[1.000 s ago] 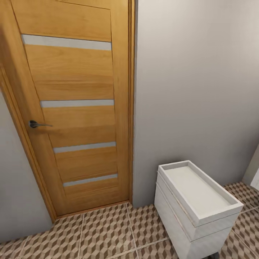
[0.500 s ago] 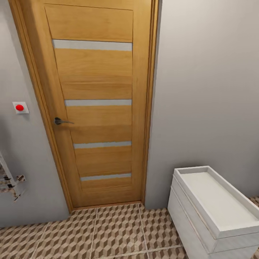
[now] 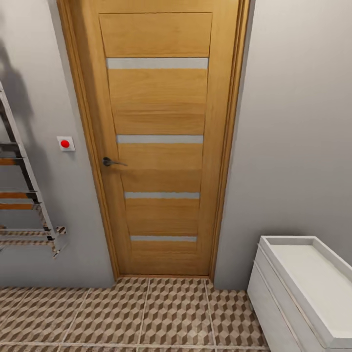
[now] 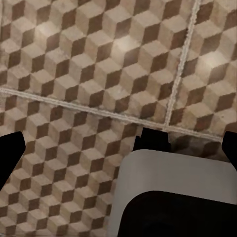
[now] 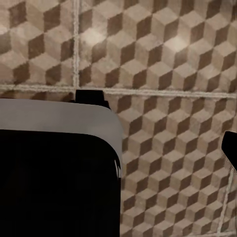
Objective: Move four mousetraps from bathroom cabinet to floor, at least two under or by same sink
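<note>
The mousetraps, the orange-brown cabinet and the wide wall-hung sink are out of view. The bathroom floor (image 3: 161, 313), tiled in a brown and beige cube pattern, runs along the foot of the wall ahead. My left gripper (image 4: 120, 148) hangs open over bare floor tiles (image 4: 74, 74), a dark fingertip (image 4: 10, 153) at each side and nothing between them. My right gripper (image 5: 118, 148) also hangs over the tiles (image 5: 173, 74). One of its fingertips (image 5: 230, 147) stands far out to the side, and a grey and black part of my body (image 5: 54, 163) covers the other.
A shut wooden door (image 3: 159, 146) with a metal lever handle (image 3: 110, 162) is straight ahead in a grey wall. A small white two-drawer unit (image 3: 303, 288) stands at the right. A metal towel ladder (image 3: 29, 205) and a red wall button (image 3: 65, 143) are at the left.
The head view has swung left, so the door and the white unit sit further right in the picture. The red button and the towel ladder have come into view.
</note>
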